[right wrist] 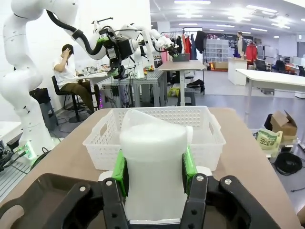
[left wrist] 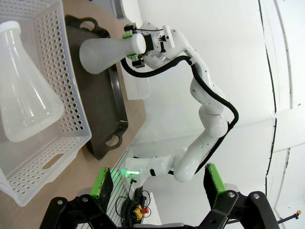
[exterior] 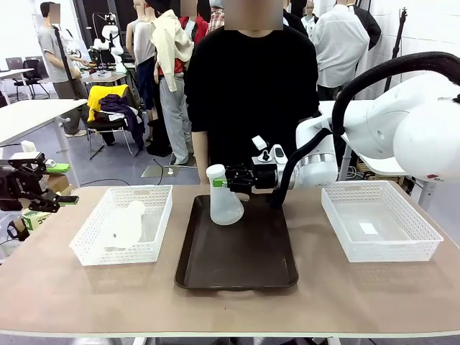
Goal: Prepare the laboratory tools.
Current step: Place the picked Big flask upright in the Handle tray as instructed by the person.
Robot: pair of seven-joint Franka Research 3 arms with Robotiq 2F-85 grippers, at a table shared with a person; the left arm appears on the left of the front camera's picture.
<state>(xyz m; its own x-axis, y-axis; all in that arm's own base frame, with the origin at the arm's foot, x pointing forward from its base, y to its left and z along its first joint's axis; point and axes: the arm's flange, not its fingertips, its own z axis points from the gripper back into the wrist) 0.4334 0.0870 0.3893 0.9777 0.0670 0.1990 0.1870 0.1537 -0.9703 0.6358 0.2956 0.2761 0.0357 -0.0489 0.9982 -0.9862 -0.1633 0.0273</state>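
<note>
**Flask pinched by the neck at the tray**

One flask (exterior: pixel 225 207) is upright at the far end of the dark tray (exterior: pixel 237 262), and the right claw (exterior: pixel 219 182) pinches its narrow neck. It looks like light, smooth plastic, so the neck seems the safest hold. The second flask (exterior: pixel 128 224) lies in the left basket (exterior: pixel 115 255). The left claw (exterior: pixel 63 184) is spread, off the desk (exterior: pixel 359 295) edge.

Setting: open-plan robotics lab. Evidence: two white robot arms, right arm (exterior: pixel 402 122) and left arm (right wrist: pixel 19 81), at a work table (exterior: pixel 230 309) with a flask (exterior: pixel 225 205) and baskets (exterior: pixel 122 226). Beyond: long white desks (right wrist: pixel 271 78), office chairs (exterior: pixel 27 72), a person (right wrist: pixel 71 78) seated at a desk, cardboard box (right wrist: pixel 283 123), floor cables (right wrist: pixel 288 162), strip lights (right wrist: pixel 238 12) overhead.
</note>
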